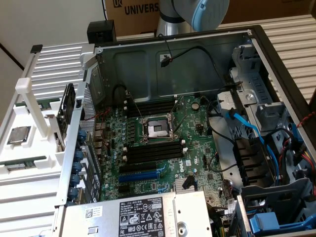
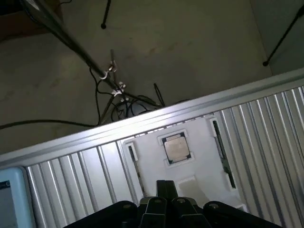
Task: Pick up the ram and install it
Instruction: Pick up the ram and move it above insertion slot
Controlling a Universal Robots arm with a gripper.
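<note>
My gripper [image 2: 166, 186] hangs high above the white holder tray [image 2: 199, 156], fingers shut with nothing between them. In the wrist view a ram stick [image 2: 223, 148] lies edge-up in a narrow groove of the tray, and a second ram stick [image 2: 135, 165] lies in the groove on the other side. The square silver processor chip [image 2: 176, 148] sits between them. In the exterior view the tray [image 1: 29, 148] is at the left, with a green ram stick [image 1: 19, 164] near the chip [image 1: 19, 134]. The motherboard's black memory slots [image 1: 153, 150] lie beside the processor socket [image 1: 155, 129].
The open computer case [image 1: 197, 54] takes up the middle and right of the exterior view, with cables [image 1: 247, 123] and drive bays at the right. A dark expansion card [image 1: 65, 106] stands upright at the tray's edge. The power supply [image 1: 143, 215] sits at the front. The arm [image 1: 197, 12] rises behind the case.
</note>
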